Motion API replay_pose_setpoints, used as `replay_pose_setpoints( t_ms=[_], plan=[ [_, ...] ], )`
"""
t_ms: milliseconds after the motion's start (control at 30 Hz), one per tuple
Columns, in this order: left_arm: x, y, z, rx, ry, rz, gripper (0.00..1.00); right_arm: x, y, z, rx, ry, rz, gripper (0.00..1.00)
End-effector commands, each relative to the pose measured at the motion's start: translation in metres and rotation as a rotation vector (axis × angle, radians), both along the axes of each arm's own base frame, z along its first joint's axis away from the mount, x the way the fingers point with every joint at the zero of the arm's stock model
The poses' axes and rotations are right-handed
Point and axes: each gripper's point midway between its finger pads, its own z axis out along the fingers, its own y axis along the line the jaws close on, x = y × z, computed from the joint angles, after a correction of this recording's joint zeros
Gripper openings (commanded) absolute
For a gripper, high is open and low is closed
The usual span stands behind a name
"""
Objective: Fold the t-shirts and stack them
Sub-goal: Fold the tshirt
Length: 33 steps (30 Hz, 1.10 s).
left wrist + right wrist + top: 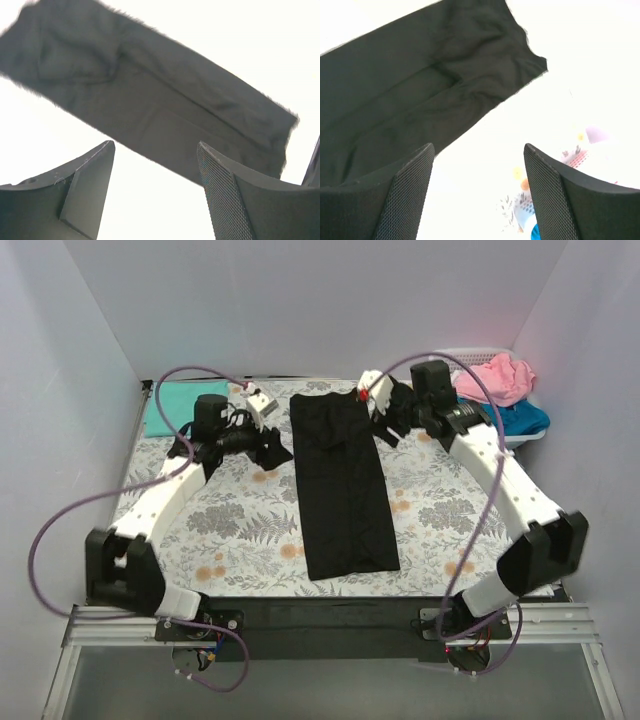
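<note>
The black t-shirt [342,480] lies flat in the middle of the table as a long narrow strip, running from far to near. It also shows in the left wrist view [150,95] and the right wrist view [410,90]. My left gripper [276,448] is open and empty, just left of the strip's far part. My right gripper [385,425] is open and empty, just right of the strip's far end. A folded mint-green t-shirt [170,408] lies at the far left. The pink t-shirt [497,378] and bright blue t-shirt [520,418] lie crumpled in the basket.
The white lattice basket [462,355] stands at the far right corner. The flower-and-fern table cloth [230,530] covers the table. White walls close in the left, back and right sides. Purple cables loop above both arms.
</note>
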Motion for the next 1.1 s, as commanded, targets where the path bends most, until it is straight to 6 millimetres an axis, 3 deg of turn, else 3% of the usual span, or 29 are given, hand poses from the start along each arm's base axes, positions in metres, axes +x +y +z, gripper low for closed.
replay_pose_setpoints(
  t_ms=[0,33,67,100,133,200,333,533,800,1067],
  plan=[
    [-0.071,-0.006,0.018,0.066,-0.26,-0.245,0.66,-0.075,-0.005,-0.057,-0.079,0.073,0.303,0.78],
    [-0.105,-0.015,-0.01,0.101,-0.224,-0.317,0.66,-0.093,-0.011,-0.053,-0.088,0.038,0.341,0.77],
    [-0.118,-0.016,-0.021,0.139,-0.239,-0.337,0.65,-0.113,-0.018,-0.081,-0.133,0.065,0.401,0.76],
    [-0.144,-0.029,-0.025,0.155,-0.281,-0.412,0.65,-0.122,-0.02,-0.088,-0.15,0.064,0.422,0.72],
    [-0.16,-0.03,-0.047,0.173,-0.257,-0.437,0.64,-0.131,-0.018,-0.093,-0.167,0.063,0.445,0.69],
    [-0.181,-0.044,-0.063,0.196,-0.246,-0.472,0.6,-0.143,-0.02,-0.117,-0.193,0.141,0.428,0.56],
    [-0.188,-0.062,-0.093,0.222,-0.164,-0.491,0.54,-0.165,-0.017,-0.162,-0.247,0.293,0.435,0.38],
    [-0.189,-0.07,-0.125,0.271,-0.142,-0.533,0.51,-0.187,-0.012,-0.204,-0.26,0.388,0.405,0.31],
    [-0.182,-0.065,-0.161,0.356,-0.104,-0.499,0.44,-0.214,-0.009,-0.237,-0.292,0.443,0.389,0.28],
    [-0.198,-0.039,-0.188,0.448,-0.095,-0.554,0.38,-0.237,0.002,-0.253,-0.294,0.496,0.393,0.27]
  ],
)
